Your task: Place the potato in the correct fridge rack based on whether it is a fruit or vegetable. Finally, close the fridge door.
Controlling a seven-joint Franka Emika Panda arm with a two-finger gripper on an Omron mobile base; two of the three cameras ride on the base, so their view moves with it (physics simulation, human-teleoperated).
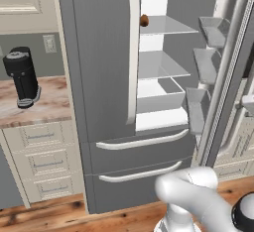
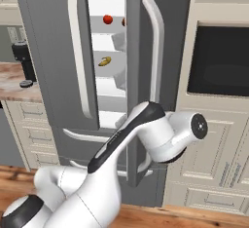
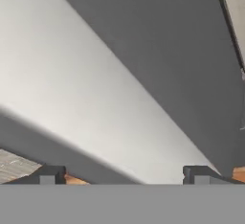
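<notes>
Your left base view looks forward from behind the arm into the open fridge, its door at frame right. Your right base view shares that interior through a narrow gap. Your hand view sits close against a grey panel.

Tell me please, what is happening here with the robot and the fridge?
The potato already lies on the top fridge rack, at its left edge. A red fruit sits at that same level and a banana one shelf lower. The fridge door is not yet closed. The gripper is open and holds nothing; it is close against a grey panel, so closing the door seems the remaining step.
</notes>
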